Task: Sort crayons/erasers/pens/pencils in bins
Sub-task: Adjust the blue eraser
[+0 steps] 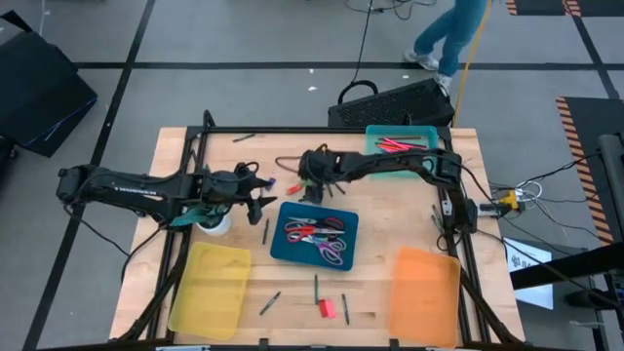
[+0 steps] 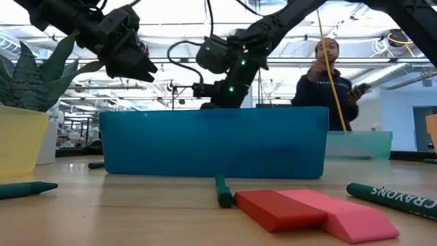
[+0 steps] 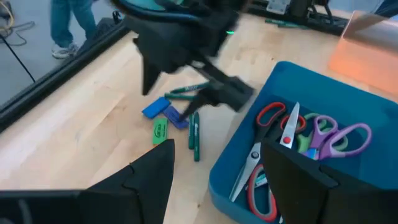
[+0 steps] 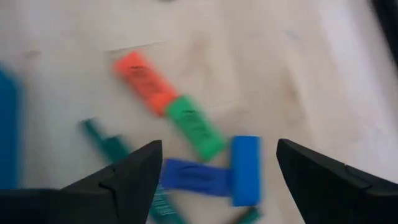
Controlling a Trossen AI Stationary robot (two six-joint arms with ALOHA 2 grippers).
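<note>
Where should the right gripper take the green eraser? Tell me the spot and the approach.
Mid-length, across its narrow width, from straight above. The green eraser lies flat. Its ends are crowded by the red eraser and a blue eraser, while its long sides look free. The open right gripper hovers above it.

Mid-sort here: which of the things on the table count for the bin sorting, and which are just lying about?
For the job: erasers, red-orange, green, two blue; red and pink erasers; green crayons; yellow bin, orange bin, teal bin, dark blue bin.

Just lying about: scissors already in the dark blue bin; white cup.
</note>
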